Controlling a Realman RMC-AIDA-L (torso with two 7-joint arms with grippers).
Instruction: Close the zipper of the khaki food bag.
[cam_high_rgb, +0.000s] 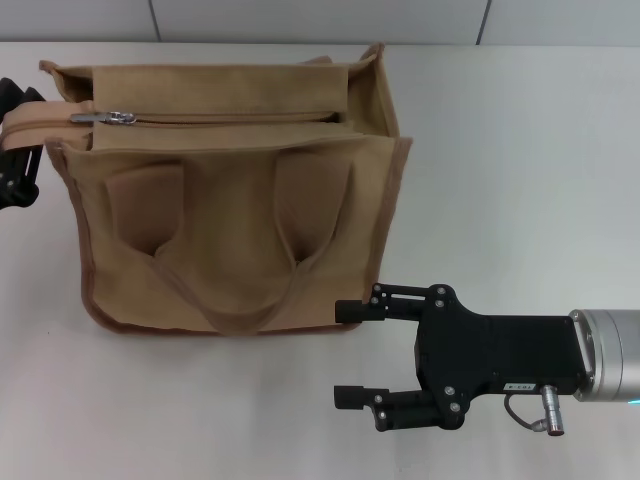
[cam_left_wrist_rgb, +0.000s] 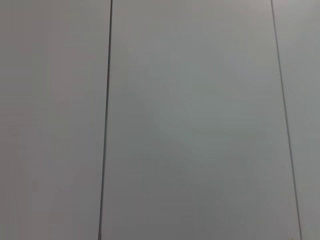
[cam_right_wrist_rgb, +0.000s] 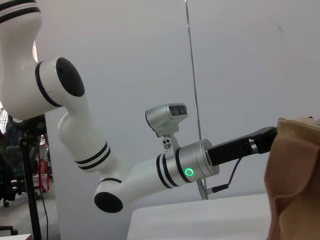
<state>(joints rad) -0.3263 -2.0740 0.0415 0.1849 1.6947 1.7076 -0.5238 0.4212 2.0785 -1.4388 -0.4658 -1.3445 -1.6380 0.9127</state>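
Note:
The khaki food bag (cam_high_rgb: 230, 230) lies on the white table with its zippered top panel toward the back and its handles (cam_high_rgb: 240, 310) lying on the near side. The zipper (cam_high_rgb: 240, 118) runs along that panel, and its silver slider (cam_high_rgb: 115, 118) sits near the left end. My left gripper (cam_high_rgb: 18, 140) is at the bag's left end, closing on the tan end tab of the bag. From the right wrist view, the left gripper (cam_right_wrist_rgb: 260, 141) meets the bag's edge (cam_right_wrist_rgb: 295, 175). Beside the bag's near right corner my right gripper (cam_high_rgb: 347, 355) is open and holds nothing.
The white table (cam_high_rgb: 520, 150) stretches to the right of the bag and in front of it. A grey panelled wall (cam_left_wrist_rgb: 190, 120) fills the left wrist view. The left arm (cam_right_wrist_rgb: 150, 175) reaches across the right wrist view.

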